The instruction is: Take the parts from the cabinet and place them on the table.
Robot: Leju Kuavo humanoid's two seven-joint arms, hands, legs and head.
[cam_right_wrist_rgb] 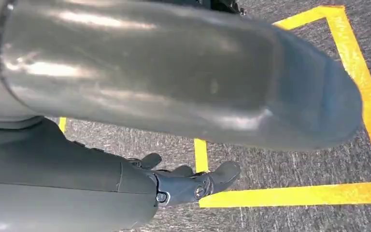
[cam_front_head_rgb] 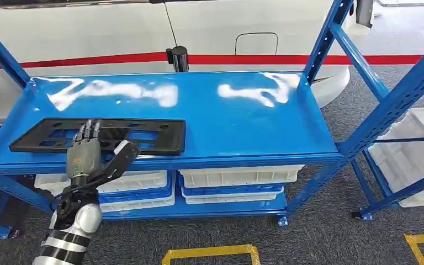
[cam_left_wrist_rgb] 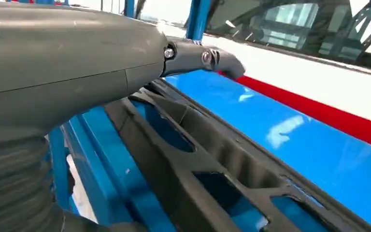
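In the head view your left hand [cam_front_head_rgb: 91,152] covers the middle of the black part [cam_front_head_rgb: 154,134] lying on the blue shelf [cam_front_head_rgb: 226,121], so you cannot tell whether the fingers touch it. The white bins [cam_front_head_rgb: 237,176] below are partly hidden by the shelf's front lip. In the left wrist view the part [cam_left_wrist_rgb: 207,164] runs off the picture's edge. In the right wrist view your right hand [cam_right_wrist_rgb: 183,183] is in plain view; the grey shapes are its thumb and fingers.

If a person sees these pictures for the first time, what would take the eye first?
Probably the bright blue shelf, glossy with white glare, in front of a white car with a red stripe. Next comes the long black part with cut-outs, lying flat near the shelf's front left edge, where the left hand reaches over it.
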